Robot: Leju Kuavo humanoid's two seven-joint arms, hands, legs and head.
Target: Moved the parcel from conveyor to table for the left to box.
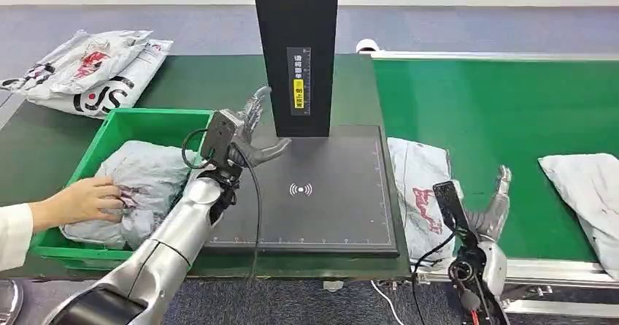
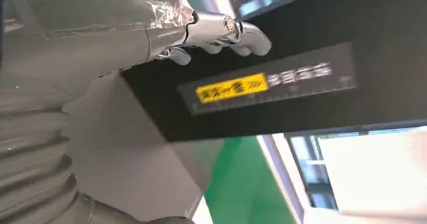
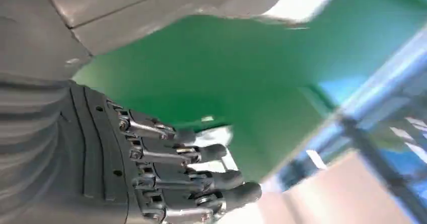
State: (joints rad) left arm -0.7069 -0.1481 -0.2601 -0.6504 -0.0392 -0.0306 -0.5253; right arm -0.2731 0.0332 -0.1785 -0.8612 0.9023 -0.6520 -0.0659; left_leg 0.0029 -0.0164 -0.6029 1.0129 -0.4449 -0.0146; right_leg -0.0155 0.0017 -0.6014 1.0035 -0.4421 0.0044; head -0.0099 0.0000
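A grey parcel with red print point(image 1: 420, 186) lies at the conveyor's left end, just right of the black scanner pad point(image 1: 321, 193). My right hand point(image 1: 490, 212) stands beside it at the belt's near edge, fingers pointing up and holding nothing. In the right wrist view that hand point(image 3: 166, 168) hangs over the green belt point(image 3: 211, 68). My left hand point(image 1: 252, 131) is raised over the pad's left edge, fingers spread and empty, close to the black column point(image 1: 295, 55). Its fingers point(image 2: 221, 32) hover by the column's yellow label point(image 2: 231, 90). Another grey parcel point(image 1: 146, 175) lies in the green bin point(image 1: 139, 117).
A person's hand point(image 1: 84, 199) in a white sleeve rests on the parcel in the bin. White printed bags point(image 1: 91, 69) are piled at the table's far left. A further grey parcel point(image 1: 591, 186) lies on the conveyor point(image 1: 496, 106) at the right.
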